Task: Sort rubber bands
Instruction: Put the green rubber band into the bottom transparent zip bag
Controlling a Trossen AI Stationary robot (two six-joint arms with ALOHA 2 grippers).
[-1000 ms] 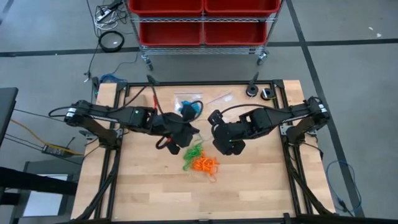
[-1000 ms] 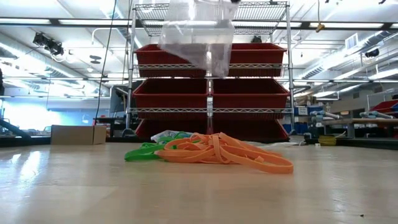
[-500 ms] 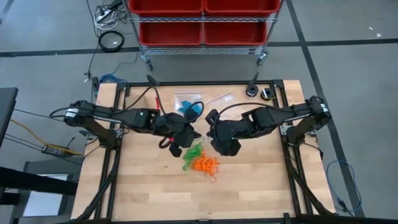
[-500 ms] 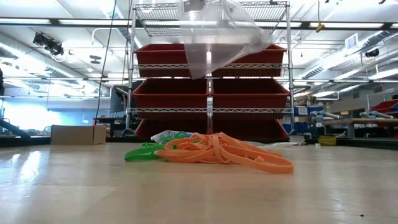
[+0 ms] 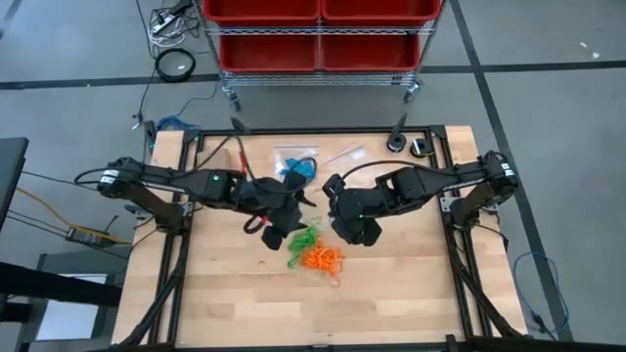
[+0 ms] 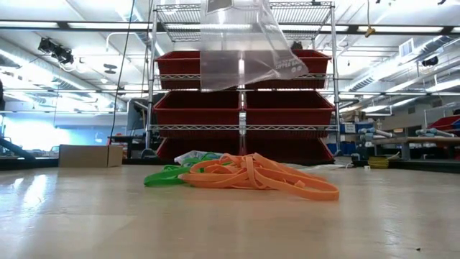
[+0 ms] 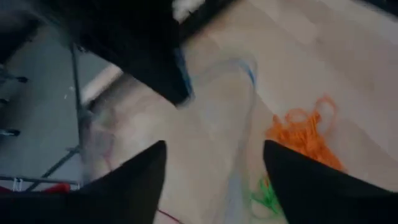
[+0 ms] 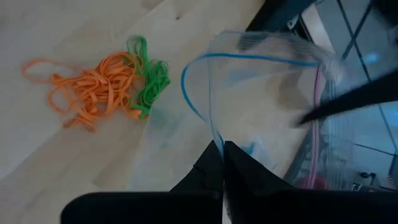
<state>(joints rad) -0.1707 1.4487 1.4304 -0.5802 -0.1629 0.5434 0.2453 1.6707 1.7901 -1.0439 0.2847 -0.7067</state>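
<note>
The left hand sits above the middle of the tabletop, and its fingers stand open. Between the two hands a clear zip bag hangs in the air, above the green and orange rubber bands heaped on the wood. The right hand has its fingers pinched together on the bag's blue-edged rim.

Crowded above the pile, open board toward the near edge

A clear zip bag hangs directly over the rubber bands, with the 2 grippers, left gripper and right gripper, on either side of that pile. The wooden table on the pile's near side lies bare.
</note>
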